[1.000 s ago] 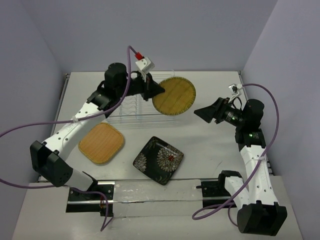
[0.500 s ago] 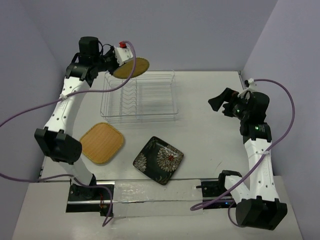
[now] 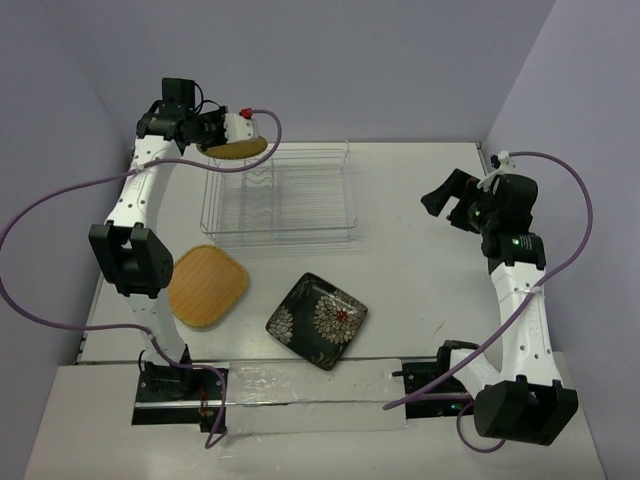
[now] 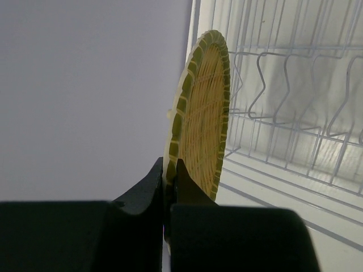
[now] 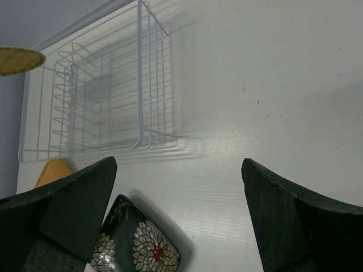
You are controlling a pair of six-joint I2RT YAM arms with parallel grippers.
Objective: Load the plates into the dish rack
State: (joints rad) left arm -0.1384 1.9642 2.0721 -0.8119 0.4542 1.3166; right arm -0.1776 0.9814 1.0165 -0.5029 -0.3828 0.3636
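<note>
— What stands around you?
— Pale lavender walls. There's a back wall (image 3: pixel 380 60) ahead of me, a left wall (image 3: pixel 50 150) and a right wall (image 3: pixel 590 90), and they meet in two far corners.
— And beneath you?
— A white table (image 3: pixel 420 290), matte, with a few dark specks (image 5: pixel 257 102) and a soft sheen where the light falls. A metal rail (image 3: pixel 127 180) runs along its left edge, and a glossy strip (image 3: pixel 310 385) crosses the near edge.

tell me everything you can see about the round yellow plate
The round yellow plate looks woven, straw-like, with a banded greenish rim. The left pincer clamps its rim and holds it in the air, nearly edge-on to the wrist camera. It hangs at the far-left corner of the dish rack; nothing but the pincer seems to touch it.
</note>
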